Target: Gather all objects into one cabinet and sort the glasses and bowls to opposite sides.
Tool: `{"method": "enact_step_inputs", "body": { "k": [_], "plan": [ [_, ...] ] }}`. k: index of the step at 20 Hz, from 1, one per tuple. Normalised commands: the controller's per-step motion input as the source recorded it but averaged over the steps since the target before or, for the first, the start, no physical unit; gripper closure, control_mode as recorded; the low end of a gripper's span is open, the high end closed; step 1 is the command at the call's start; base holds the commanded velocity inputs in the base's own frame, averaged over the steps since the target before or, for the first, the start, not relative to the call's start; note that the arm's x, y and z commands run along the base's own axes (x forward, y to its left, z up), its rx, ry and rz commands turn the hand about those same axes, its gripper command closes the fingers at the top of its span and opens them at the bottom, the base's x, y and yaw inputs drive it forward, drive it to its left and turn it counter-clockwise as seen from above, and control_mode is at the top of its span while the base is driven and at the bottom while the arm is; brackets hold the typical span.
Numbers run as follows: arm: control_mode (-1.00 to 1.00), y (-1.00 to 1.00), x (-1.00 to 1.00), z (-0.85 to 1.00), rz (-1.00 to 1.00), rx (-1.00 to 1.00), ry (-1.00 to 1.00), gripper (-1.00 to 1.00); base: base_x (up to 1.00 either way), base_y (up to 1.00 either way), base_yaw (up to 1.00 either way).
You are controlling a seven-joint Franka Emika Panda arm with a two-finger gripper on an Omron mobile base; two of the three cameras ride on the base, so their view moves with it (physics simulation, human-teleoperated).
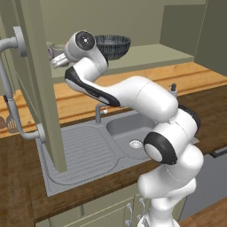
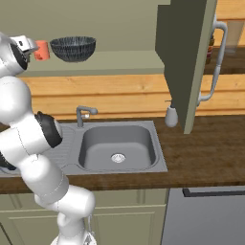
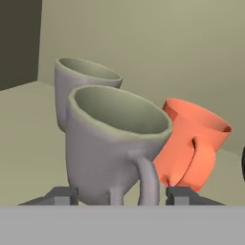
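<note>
While the arm reaches into the cabinet (image 1: 146, 55), the bowl (image 1: 112, 45) sits well to the end effector's right; from the right base, the orange-red cup (image 2: 42, 50) stands just beside the wrist. Through the hand camera, the end effector (image 3: 119, 195) stands open astride the near mug (image 3: 112, 143), the second mug (image 3: 79, 86) just behind, glasses apparently grouped opposite the bowl.

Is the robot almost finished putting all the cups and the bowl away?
Nearly. The dark bowl sits on the cabinet shelf, apart from the cups. The two grey mugs and the orange cup stand bunched together. The gripper has open jaws around the nearest mug. Left: pulling back.
</note>
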Motion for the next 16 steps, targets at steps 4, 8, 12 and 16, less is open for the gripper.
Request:
{"method": "enact_step_inputs", "body": {
  "k": [4,8,12,16],
  "plan": [
    [-1.00,0.00,0.00,-0.12,0.00,0.03,0.00,-1.00,0.00,0.00,0.00],
    [-1.00,0.00,0.00,-0.07,0.00,0.00,0.00,-1.00,0.00,0.00,0.00],
    [-1.00,-0.01,-0.16,0.20,0.00,0.04,-0.06,-1.00,0.00,0.00,0.00],
    [-1.00,-0.21,-0.85,0.70,0.00,0.16,-0.23,-1.00,0.00,0.00,0.00]
  ]
}}
